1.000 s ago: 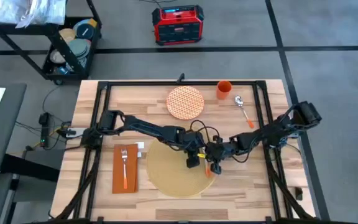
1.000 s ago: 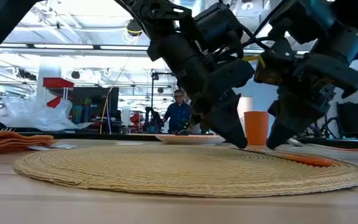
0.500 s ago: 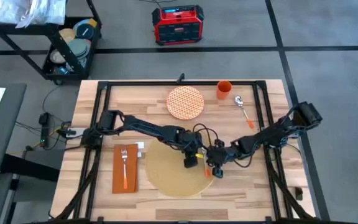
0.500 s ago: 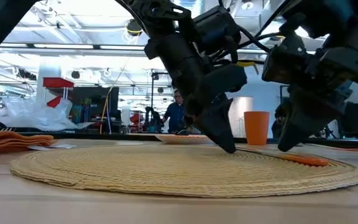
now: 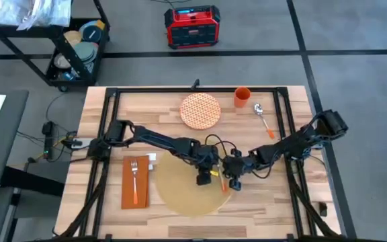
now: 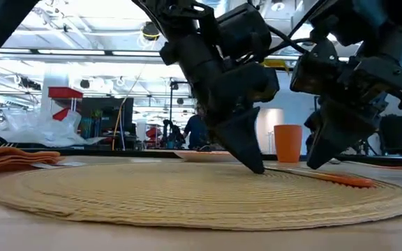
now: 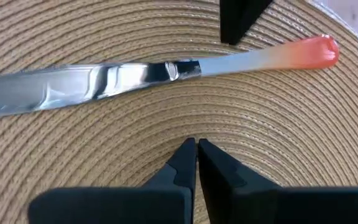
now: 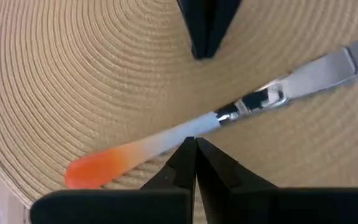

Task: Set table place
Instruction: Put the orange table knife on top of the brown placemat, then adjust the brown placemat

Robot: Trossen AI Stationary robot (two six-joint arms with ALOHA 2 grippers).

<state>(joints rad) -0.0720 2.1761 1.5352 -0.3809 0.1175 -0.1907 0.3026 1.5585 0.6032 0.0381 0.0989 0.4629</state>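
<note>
Though perhaps hidden, no legible writing.

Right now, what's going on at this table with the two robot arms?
Both arms are working over the round woven placemat on the wooden table. A knife with an orange-tipped handle lies on the mat's right side. The left gripper and the right gripper sit on opposite sides of it, both shut and holding nothing. A fork on an orange napkin sits to the left; a patterned plate, orange cup and spoon wait farther back.
</note>
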